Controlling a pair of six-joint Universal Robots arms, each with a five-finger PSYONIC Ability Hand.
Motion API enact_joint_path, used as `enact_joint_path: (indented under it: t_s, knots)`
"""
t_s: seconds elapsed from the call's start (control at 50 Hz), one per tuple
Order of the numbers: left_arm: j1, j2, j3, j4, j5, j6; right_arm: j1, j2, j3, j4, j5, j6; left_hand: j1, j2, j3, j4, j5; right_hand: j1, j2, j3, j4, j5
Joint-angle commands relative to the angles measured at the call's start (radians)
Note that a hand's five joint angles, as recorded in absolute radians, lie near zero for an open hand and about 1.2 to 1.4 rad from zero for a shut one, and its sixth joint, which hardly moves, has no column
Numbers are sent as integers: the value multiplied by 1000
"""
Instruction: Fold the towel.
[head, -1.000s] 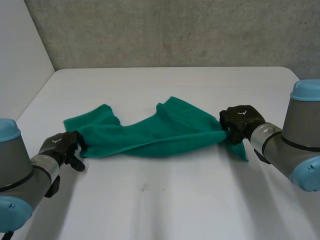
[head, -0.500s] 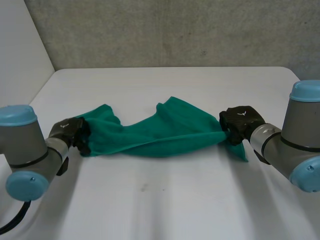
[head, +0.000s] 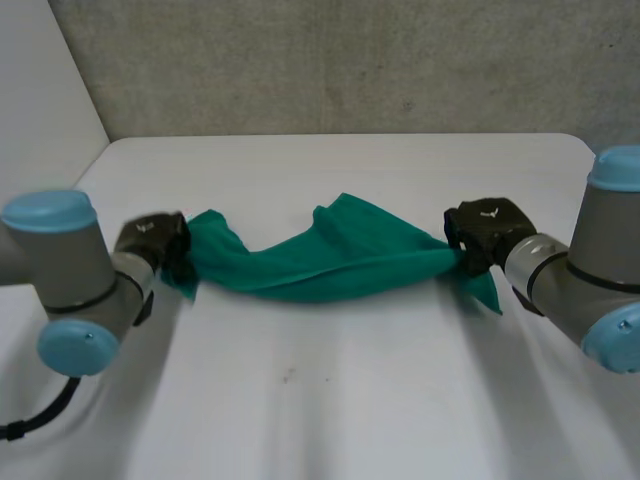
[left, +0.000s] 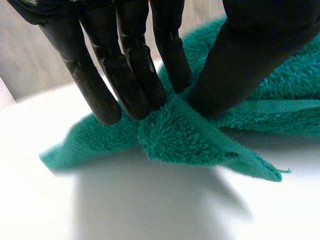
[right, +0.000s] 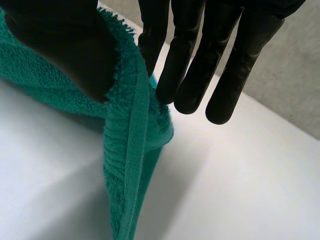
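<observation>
Since a second ago my left hand (head: 158, 243) has closed in to pinch the green towel's (head: 330, 262) left corner, my right hand (head: 484, 231) pinches its right end, and it sags rumpled between them onto the white table (head: 350, 400), no fold yet.

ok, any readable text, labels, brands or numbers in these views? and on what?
No readable word, number or brand name in any view.
Back of the left robot hand: a small white logo mark, too small to read as letters.
Back of the right robot hand: the same kind of white mark, also unreadable.
The towel: plain green, nothing printed on the visible parts.
</observation>
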Motion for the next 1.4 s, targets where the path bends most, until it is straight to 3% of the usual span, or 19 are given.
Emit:
enact_joint_path:
  t_s: [0.02, 0.1, 0.14, 0.26, 0.32, 0.44, 0.46, 0.58, 0.68, 0.74, 0.76, 0.8, 0.82, 0.88, 0.9, 0.96, 1.06, 1.2, 1.4]
  knots:
    - [-17, 355, -74, -71, -11, -1, -21, -159, -65, 100, 1, -37, 282, 208, 210, 205, 278, 430, 218, 212, 203, 230]
    - [-18, 478, -80, -125, 9, 2, -55, -267, -116, 219, -5, -135, 282, 208, 210, 205, 278, 430, 218, 212, 203, 230]
    - [-14, 590, -64, -220, 60, 4, -61, -322, -145, 295, -5, -214, 282, 208, 210, 205, 278, 430, 218, 212, 203, 230]
    - [-3, 650, -22, -365, 184, 59, -58, -408, -168, 475, 8, -450, 282, 208, 210, 205, 278, 430, 218, 212, 203, 230]
    - [2, 647, -22, -378, 196, 94, -58, -405, -165, 512, 12, -501, 282, 208, 210, 205, 278, 430, 218, 212, 203, 230]
    - [2, 459, -18, -402, 178, 287, -15, -256, -156, 583, 43, -617, 282, 208, 210, 205, 278, 430, 218, 212, 203, 230]
    - [0, 367, -7, -412, 158, 333, 0, -158, -177, 592, 81, -638, 282, 208, 210, 205, 278, 430, 218, 212, 203, 230]
    - [-13, 133, 118, -427, 80, 396, 9, -40, -240, 592, 109, -641, 282, 208, 210, 205, 278, 430, 218, 212, 203, 230]
    - [-24, 33, 295, -424, 46, 406, 9, 141, -559, 528, 132, -583, 282, 208, 210, 205, 278, 430, 218, 212, 203, 230]
    - [-37, 15, 418, -390, 49, 406, 11, 164, -816, 322, 175, -394, 282, 208, 210, 205, 278, 430, 218, 212, 203, 230]
    - [-37, 7, 594, -197, 45, 400, 12, 164, -852, 262, 182, -352, 282, 208, 210, 205, 278, 430, 218, 212, 203, 230]
    - [-38, 15, 637, -47, 38, 396, 11, 164, -879, 200, 190, -308, 282, 208, 210, 205, 278, 430, 218, 212, 203, 230]
    - [-38, 15, 637, -47, 38, 396, 2, 135, -883, 8, 205, -226, 282, 208, 210, 205, 278, 430, 218, 212, 203, 230]
    - [-40, 67, 645, 221, 11, 395, -2, 88, -856, -96, 207, -203, 282, 208, 210, 205, 278, 430, 218, 212, 203, 230]
    - [-41, 84, 628, 234, 8, 392, -2, 33, -813, -139, 209, -212, 282, 208, 210, 205, 278, 430, 218, 212, 203, 230]
    - [-43, 102, 581, 211, 8, 374, 6, -58, -706, -126, 195, -241, 282, 208, 210, 205, 278, 430, 218, 212, 203, 230]
    - [-44, 119, 503, 190, 8, 329, 9, -64, -597, -92, 166, -255, 282, 208, 210, 205, 278, 430, 218, 212, 203, 230]
    - [-33, 114, 312, 187, 60, 294, 8, -19, -409, 26, 127, -276, 282, 208, 210, 205, 278, 430, 218, 212, 203, 230]
    - [-49, 114, -6, 186, 86, 288, -3, 11, -169, 42, 115, -275, 282, 208, 210, 205, 278, 430, 218, 212, 203, 230]
